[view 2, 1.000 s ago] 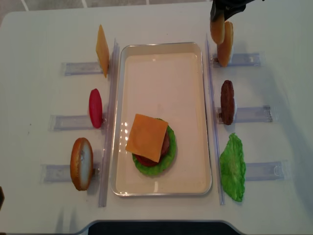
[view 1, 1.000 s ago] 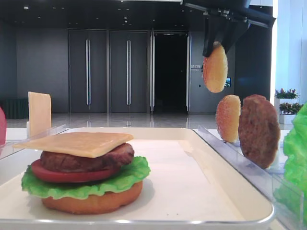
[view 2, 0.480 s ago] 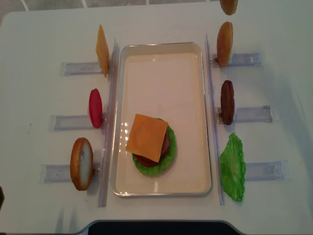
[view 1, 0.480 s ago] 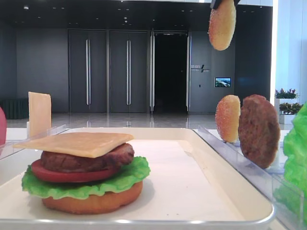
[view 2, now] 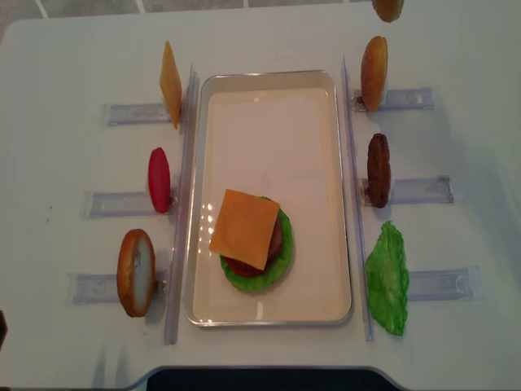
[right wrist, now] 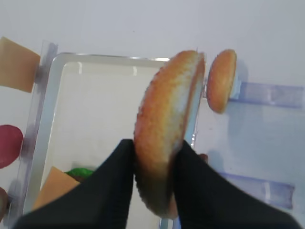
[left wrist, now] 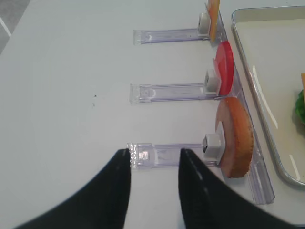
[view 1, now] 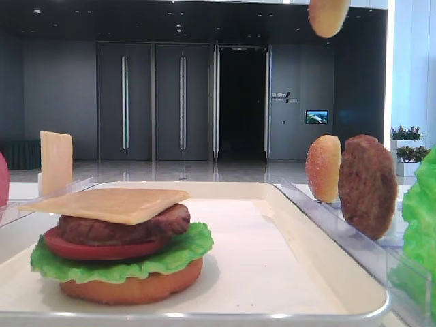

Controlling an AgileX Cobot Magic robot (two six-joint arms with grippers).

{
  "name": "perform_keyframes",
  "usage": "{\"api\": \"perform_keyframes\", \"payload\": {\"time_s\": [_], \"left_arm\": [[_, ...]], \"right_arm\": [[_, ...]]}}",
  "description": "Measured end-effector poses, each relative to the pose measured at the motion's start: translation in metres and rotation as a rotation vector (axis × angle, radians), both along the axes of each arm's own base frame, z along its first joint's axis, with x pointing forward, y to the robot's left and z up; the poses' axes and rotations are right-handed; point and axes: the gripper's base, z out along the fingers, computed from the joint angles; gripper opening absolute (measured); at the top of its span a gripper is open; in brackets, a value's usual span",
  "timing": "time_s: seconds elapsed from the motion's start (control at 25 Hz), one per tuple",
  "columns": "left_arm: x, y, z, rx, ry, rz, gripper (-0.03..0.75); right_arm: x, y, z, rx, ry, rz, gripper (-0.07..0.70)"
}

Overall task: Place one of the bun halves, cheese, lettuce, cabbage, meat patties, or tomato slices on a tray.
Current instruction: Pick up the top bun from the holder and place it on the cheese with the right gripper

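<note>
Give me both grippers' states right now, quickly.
Left gripper: open, fingers apart over the table, holding nothing.
Right gripper: shut on a bun half, lifted high above the tray.

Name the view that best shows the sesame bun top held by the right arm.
The right wrist view: the domed golden sesame bun top fills it, pinched edge-on between the black fingers. Both high views show only its lower edge at the top border. The left wrist view misses it.

Three bun halves: one held high at far right [view 2: 387, 8], one racked at far right [view 2: 374, 72], one at near left [view 2: 135, 271]. One bun base [view 1: 133, 286]. Two cheese slices [view 2: 169, 84] [view 2: 244, 229]. Two patties [view 2: 378, 169] [view 1: 122, 228]. Two tomato slices [view 2: 159, 179] [view 1: 95, 249]. Two lettuce leaves [view 2: 388, 278] [view 1: 122, 262]. One tray [view 2: 269, 81]. Six racks.
</note>
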Motion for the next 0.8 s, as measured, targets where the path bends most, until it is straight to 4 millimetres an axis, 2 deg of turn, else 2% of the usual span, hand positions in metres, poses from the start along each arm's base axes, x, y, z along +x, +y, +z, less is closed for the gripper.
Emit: {"api": "perform_keyframes", "payload": {"time_s": [0.32, 0.64, 0.8], "left_arm": [[0.0, 0.0, 0.0, 0.0, 0.0, 0.0, 0.265], [0.0, 0.0, 0.0, 0.0, 0.0, 0.0, 0.265], [0.0, 0.0, 0.0, 0.0, 0.0, 0.0, 0.265]], "right_arm": [[-0.074, -0.026, -0.011, -0.017, 0.065, -0.018, 0.218], [-0.162, -0.039, -0.021, 0.017, 0.068, -0.012, 0.218], [-0.193, -0.047, -0.03, 0.027, 0.066, -0.016, 0.218]]}}
